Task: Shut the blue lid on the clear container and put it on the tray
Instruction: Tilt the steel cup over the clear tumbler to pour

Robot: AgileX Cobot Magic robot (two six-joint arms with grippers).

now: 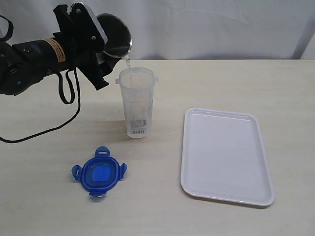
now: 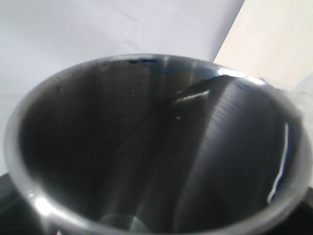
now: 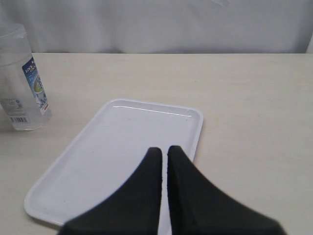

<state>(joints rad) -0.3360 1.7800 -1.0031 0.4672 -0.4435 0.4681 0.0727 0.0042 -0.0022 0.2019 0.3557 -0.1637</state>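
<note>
The clear container (image 1: pixel 137 103) stands upright and uncovered on the table, with a white barcode sticker near its base. My left gripper (image 1: pixel 104 46) is shut on a steel cup (image 1: pixel 115 34), tilted over the container's mouth. A thin stream of water (image 1: pixel 127 62) runs from the cup's lip into it. The left wrist view shows mostly the cup's inside (image 2: pixel 146 147). The blue lid (image 1: pixel 100 172) lies flat on the table, nearer than the container. The white tray (image 1: pixel 226 155) lies bare to the right. My right gripper (image 3: pixel 164 149) hangs shut and holding nothing short of the tray (image 3: pixel 122 142), with the container (image 3: pixel 19 78) off to one side.
A black cable (image 1: pixel 66 105) hangs from the left arm and trails across the table at the left. A white backdrop (image 1: pixel 206 24) closes off the far edge of the table.
</note>
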